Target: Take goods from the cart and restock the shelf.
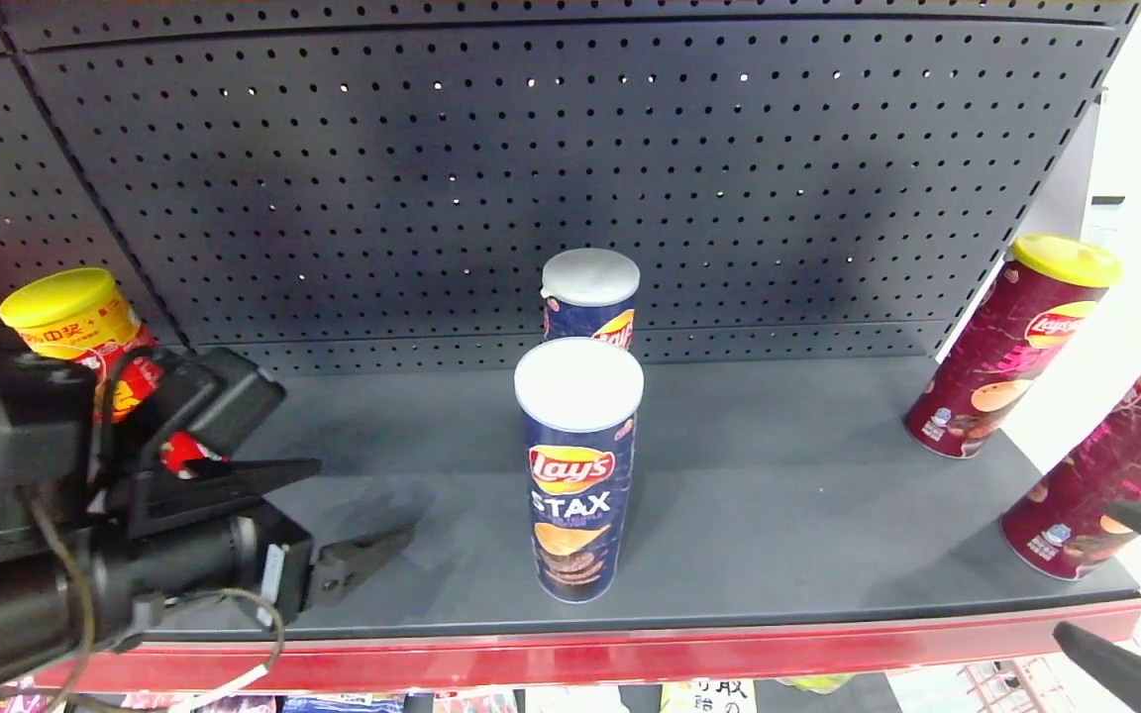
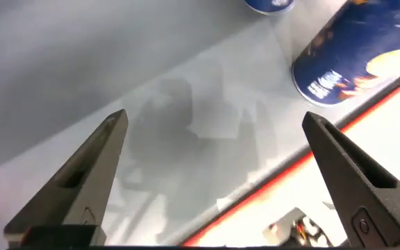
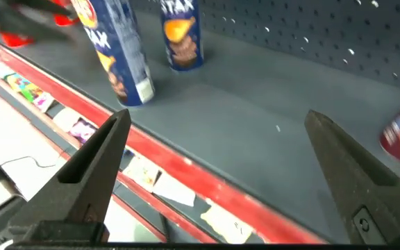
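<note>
The front blue can point(image 1: 577, 475) bears a logo and wording; the yellow-lidded can point(image 1: 75, 317) bears characters.

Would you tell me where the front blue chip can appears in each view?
Head view: front blue chip can, mid-shelf, before the rear can.
Left wrist view: its lower part, beside the red shelf lip.
Right wrist view: the can just behind that lip.
Shared landmark: the lip.

Clearance around the front blue chip tube with white lid point(image 1: 577, 475)
Bare dark grey shelf board point(image 1: 778, 495) lies open on both sides of it. A second blue white-lidded tube point(image 1: 590, 297) blocks just behind it. Two maroon yellow-lidded tubes point(image 1: 1011, 347) stand well right, a red yellow-lidded tub point(image 1: 85, 322) well left.
</note>
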Motion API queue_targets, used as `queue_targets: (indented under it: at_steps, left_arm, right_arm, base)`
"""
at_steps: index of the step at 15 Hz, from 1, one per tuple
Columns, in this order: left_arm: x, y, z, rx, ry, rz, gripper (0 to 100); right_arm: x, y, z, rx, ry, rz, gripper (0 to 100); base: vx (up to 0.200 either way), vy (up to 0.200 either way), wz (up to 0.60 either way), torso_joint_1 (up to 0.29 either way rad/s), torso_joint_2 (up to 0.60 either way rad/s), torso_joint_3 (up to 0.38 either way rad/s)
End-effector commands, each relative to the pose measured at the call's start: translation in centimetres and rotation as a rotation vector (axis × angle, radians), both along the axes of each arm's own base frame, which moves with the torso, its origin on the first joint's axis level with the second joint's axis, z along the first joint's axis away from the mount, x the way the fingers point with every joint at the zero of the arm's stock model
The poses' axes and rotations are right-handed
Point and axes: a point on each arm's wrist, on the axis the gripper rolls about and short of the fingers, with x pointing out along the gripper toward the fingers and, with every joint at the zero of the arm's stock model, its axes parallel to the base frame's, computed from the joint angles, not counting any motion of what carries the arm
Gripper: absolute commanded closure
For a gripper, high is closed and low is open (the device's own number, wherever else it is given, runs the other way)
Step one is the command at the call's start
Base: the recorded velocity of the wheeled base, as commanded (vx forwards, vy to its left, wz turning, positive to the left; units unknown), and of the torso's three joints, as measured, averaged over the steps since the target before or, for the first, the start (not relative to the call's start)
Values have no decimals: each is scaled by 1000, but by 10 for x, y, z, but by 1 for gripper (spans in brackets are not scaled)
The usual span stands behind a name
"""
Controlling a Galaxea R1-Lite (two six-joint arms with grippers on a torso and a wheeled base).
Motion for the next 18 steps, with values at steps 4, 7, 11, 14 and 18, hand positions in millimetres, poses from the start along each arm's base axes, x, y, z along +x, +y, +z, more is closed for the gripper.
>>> queue_targets:
  at_steps: [4, 7, 11, 14, 18]
  left_arm:
    - [-159, 87, 6, -103, -250, 299, 0]
    - [-197, 97, -20, -146, -195, 489, 0]
    - [-222, 90, -56, -154, -199, 719, 0]
    - [-223, 87, -71, -230, -262, 615, 0]
    - [-195, 87, -95, -198, -415, 588, 0]
  right_arm:
    - [-55, -32, -23, 22, -53, -183, 0]
    - [-76, -40, -27, 8, -37, -327, 0]
    - [-87, -43, -31, 4, -61, -628, 0]
    - [-88, -41, -45, -5, -46, -733, 0]
    - [-86, -39, -73, -22, -22, -720, 0]
  base:
    - [0, 0, 0, 0, 0, 0]
    - [0, 0, 0, 0, 0, 0]
    - [0, 0, 0, 0, 0, 0]
    - [0, 0, 0, 0, 0, 0]
    - [0, 0, 0, 0, 0, 0]
